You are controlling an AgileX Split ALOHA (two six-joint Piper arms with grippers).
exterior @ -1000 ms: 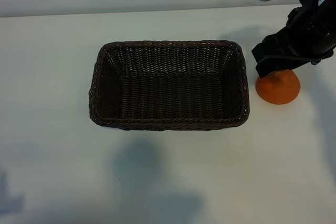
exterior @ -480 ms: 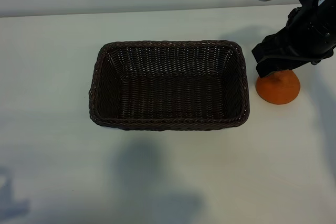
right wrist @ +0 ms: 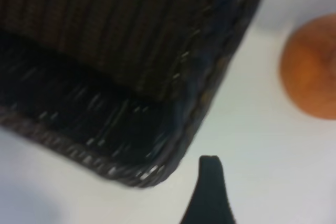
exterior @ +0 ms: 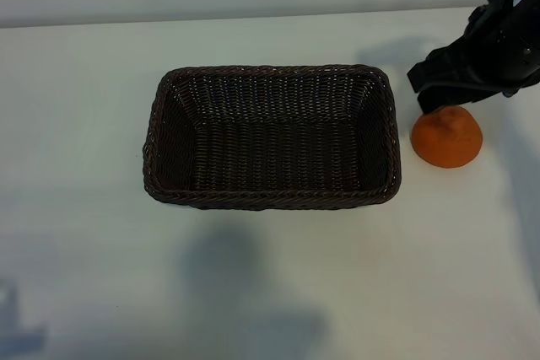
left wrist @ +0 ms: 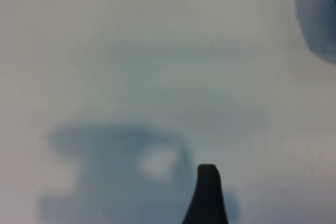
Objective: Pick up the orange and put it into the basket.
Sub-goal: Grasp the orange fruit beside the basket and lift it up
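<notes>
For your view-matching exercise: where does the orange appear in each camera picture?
Exterior view: the orange lies on the table at the right, beside the basket's right end, below the right gripper.
Left wrist view: not in it.
Right wrist view: at the right edge.
Shared landmark: the basket's corner.

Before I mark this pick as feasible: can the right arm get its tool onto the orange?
Probably yes: the right tool hangs open just above the orange, nothing between them.
</notes>
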